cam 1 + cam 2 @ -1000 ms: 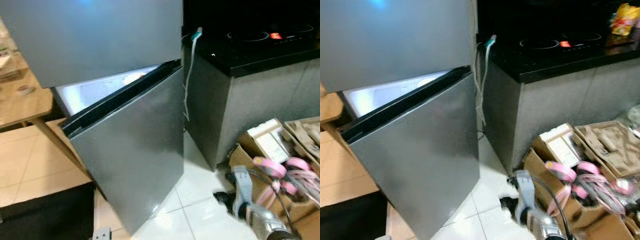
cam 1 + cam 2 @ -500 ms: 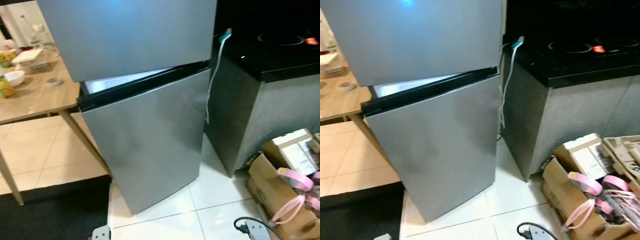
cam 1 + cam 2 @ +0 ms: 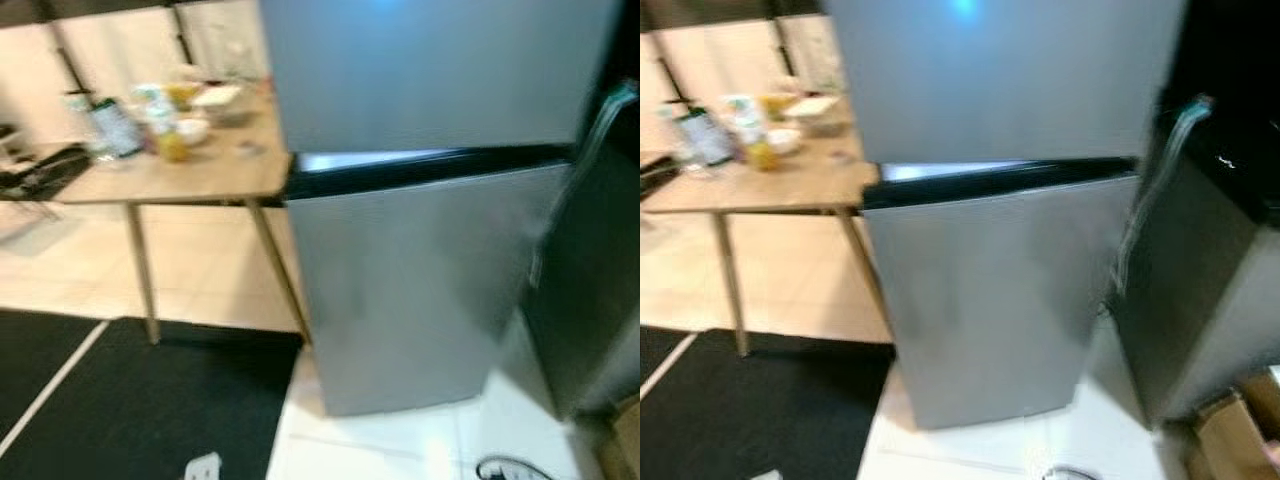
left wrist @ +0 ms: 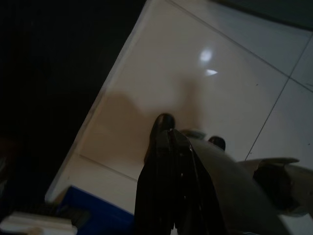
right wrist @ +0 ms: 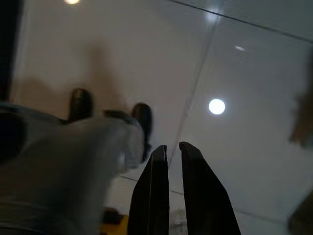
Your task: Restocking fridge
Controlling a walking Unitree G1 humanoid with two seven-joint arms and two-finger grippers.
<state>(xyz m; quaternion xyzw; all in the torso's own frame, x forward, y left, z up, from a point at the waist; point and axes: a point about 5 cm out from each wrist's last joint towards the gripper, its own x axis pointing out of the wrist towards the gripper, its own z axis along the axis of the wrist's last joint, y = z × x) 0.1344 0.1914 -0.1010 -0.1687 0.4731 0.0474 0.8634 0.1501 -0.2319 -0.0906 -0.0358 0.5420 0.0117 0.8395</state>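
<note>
fridge [image 3: 420, 250] ahead; left end effector [image 4: 168, 142] hangs floorward, fingers together.

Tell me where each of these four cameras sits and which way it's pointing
Left eye view: on the head, looking forward and down at the grey fridge, wooden table and black mat.
Right eye view: beside it, same scene; both share the fridge and table.
Left wrist view: on the left wrist, looking down at white floor tiles; left gripper shows.
Right wrist view: on the right wrist, looking down at the tiles; right gripper shows.
</note>
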